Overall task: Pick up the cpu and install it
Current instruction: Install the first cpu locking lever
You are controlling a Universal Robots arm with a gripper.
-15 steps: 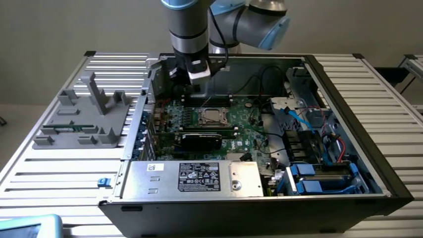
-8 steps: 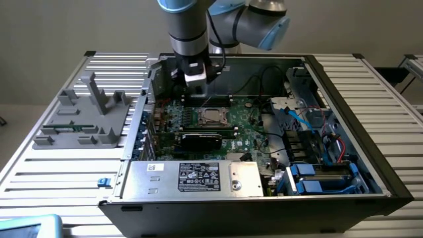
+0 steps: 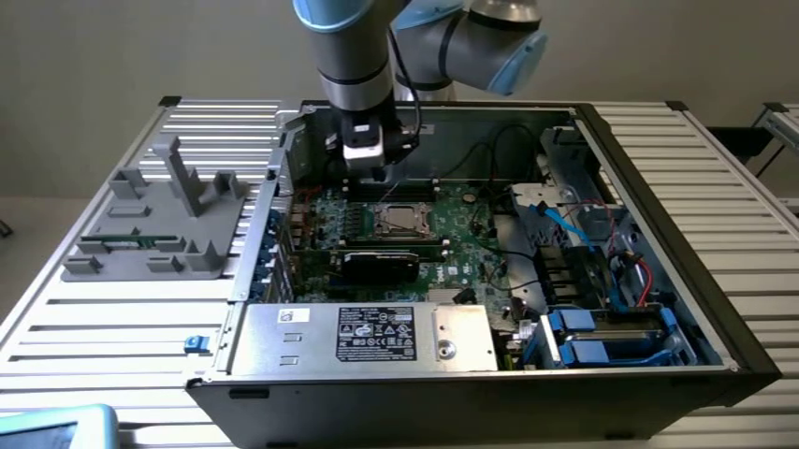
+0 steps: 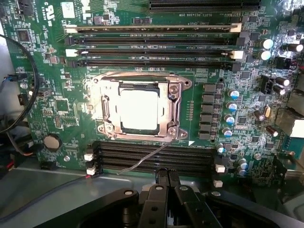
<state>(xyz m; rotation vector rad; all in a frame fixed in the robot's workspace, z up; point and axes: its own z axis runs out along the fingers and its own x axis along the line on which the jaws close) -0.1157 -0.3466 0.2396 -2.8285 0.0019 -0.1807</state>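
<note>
The cpu point(image 4: 138, 110) lies in the socket frame point(image 4: 174, 114) on the motherboard point(image 4: 61, 107). The fingers point(image 4: 160, 180) are pressed together, empty, near it. It is probably light, stiff and fragile, best gripped by its thin edges.

Arm point(image 3: 355, 56) points down, end effector point(image 4: 162, 175) closed.

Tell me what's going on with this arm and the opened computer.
A robot arm is reaching down into an open computer case that lies on a slatted table. Its gripper is shut with nothing in it, poised above the motherboard close to the memory slots beside the socket. The cpu sits inside the metal socket frame, so it looks placed. Whether the frame is latched I cannot tell.
</note>
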